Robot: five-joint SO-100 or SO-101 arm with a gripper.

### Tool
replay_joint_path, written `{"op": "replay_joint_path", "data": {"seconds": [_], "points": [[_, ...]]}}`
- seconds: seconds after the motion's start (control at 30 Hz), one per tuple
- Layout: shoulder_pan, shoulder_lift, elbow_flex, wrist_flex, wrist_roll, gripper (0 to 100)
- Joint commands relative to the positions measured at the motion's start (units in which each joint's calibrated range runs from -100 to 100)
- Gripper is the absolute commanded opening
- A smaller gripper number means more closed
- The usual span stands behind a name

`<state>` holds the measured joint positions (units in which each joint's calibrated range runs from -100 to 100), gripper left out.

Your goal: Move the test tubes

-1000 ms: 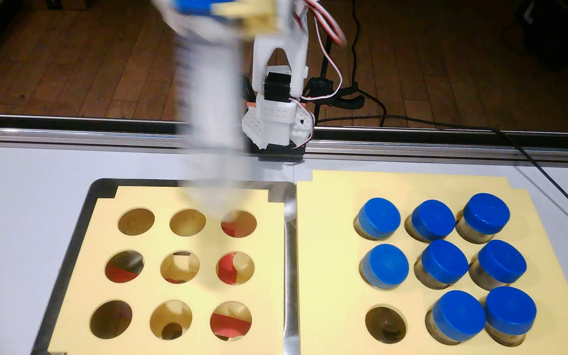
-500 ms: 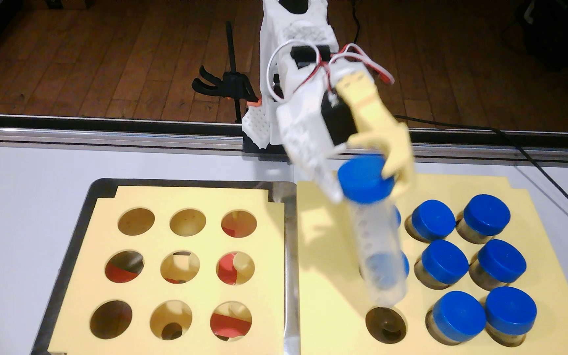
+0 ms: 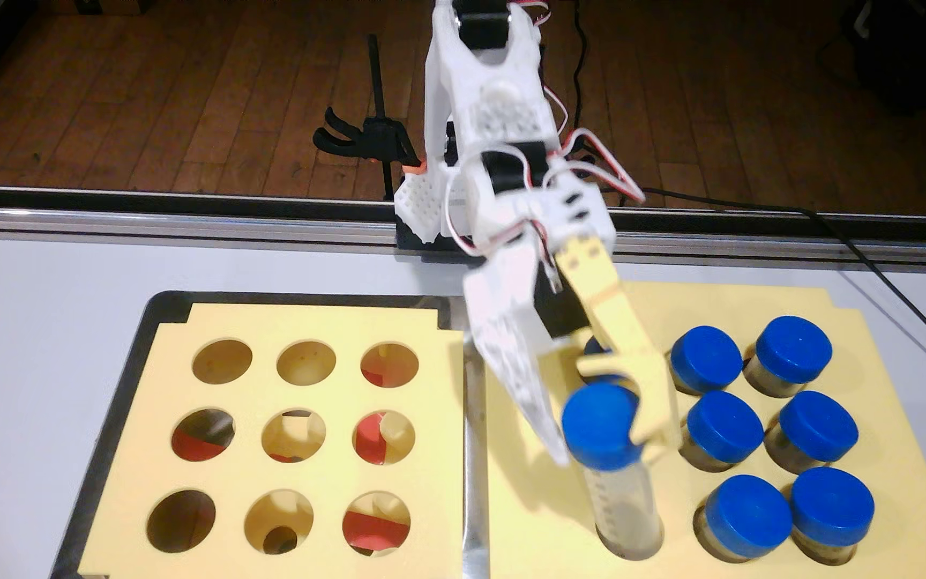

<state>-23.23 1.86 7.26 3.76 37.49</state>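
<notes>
No legible text, brand, number or sign appears. The only printing is a column of black graduation marks on the clear plastic test tube with a blue screw cap (image 3: 625, 504), standing in the yellow rack; any numerals there are too small to read.

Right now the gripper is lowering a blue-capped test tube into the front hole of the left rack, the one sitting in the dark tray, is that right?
Not quite. The gripper is lowering the blue-capped test tube, but into the front-left hole of the right rack, beside the other capped tubes. The fixed view shows the left rack in the dark tray with no tubes.
</notes>
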Motion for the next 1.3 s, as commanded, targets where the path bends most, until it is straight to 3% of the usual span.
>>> {"op": "replay_joint_path", "data": {"seconds": [0.0, 0.13, 0.27, 0.33, 0.57, 0.73, 0.9, 1.03, 1.27], "points": [[-1.8, 2.9, -2.8, 5.6, 0.2, 7], [-4.3, 6.7, -5.2, 13.8, 2.3, 9], [-3.9, 7.3, -7.1, 13.9, 3.2, 27], [-3.2, 7.0, -7.9, 13.9, 3.2, 31], [3.2, 5.1, -15.7, 13.4, 6.1, 32], [10.4, -7.6, -17.4, 13.8, 8.9, 31], [17.9, -27.1, -5.9, 13.9, 9.0, 23], [20.5, -42.3, 7.2, 13.5, 9.0, 0], [20.5, -62.9, 21.7, 13.2, 9.0, 0]]}}
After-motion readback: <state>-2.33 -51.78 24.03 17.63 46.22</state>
